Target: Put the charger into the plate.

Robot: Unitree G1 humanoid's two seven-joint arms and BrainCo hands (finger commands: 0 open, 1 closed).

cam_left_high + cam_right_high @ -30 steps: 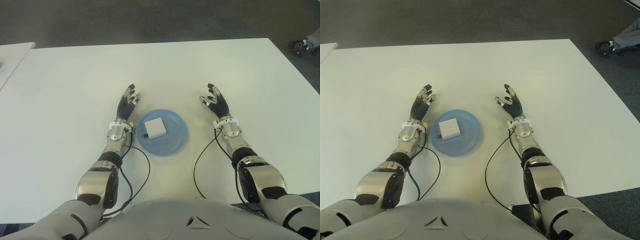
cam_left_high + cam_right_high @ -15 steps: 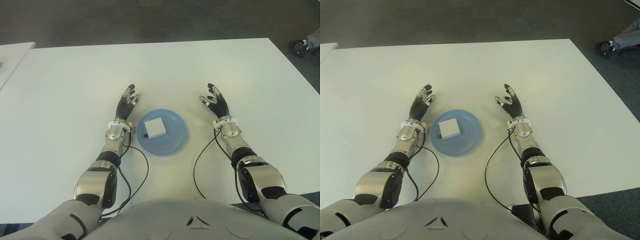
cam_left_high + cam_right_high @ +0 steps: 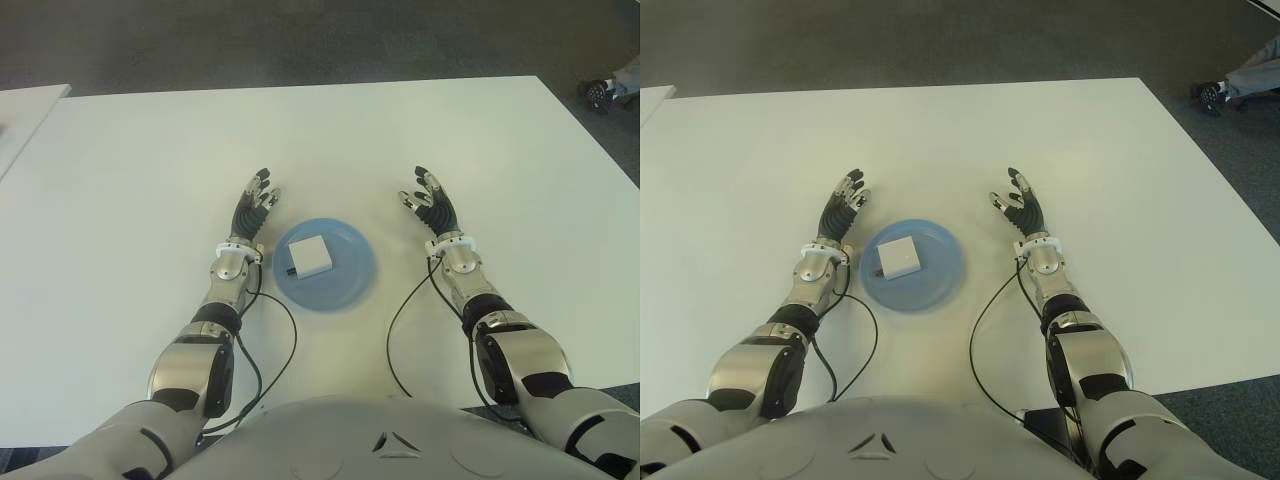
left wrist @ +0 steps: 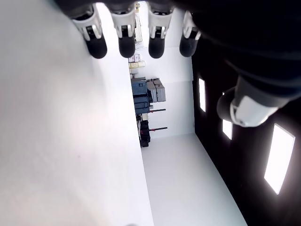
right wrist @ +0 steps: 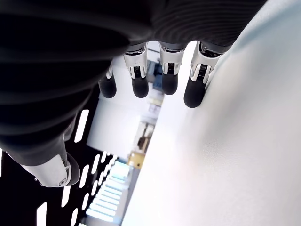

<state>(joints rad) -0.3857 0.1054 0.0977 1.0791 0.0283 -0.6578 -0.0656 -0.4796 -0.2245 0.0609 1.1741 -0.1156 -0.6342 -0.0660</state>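
A white square charger (image 3: 310, 256) lies inside the round blue plate (image 3: 350, 275) near the front middle of the white table. My left hand (image 3: 256, 203) shows just left of the plate, fingers spread and holding nothing. My right hand (image 3: 427, 201) shows to the right of the plate, also spread and empty. Both wrist views show straight fingers (image 4: 127, 40) (image 5: 164, 75) over bare table with nothing in the palms.
The white table (image 3: 330, 140) stretches far behind the plate. Thin black cables (image 3: 400, 320) run along each forearm near the front edge. A second white table edge (image 3: 20, 110) shows at far left. A person's foot rests on the floor at far right.
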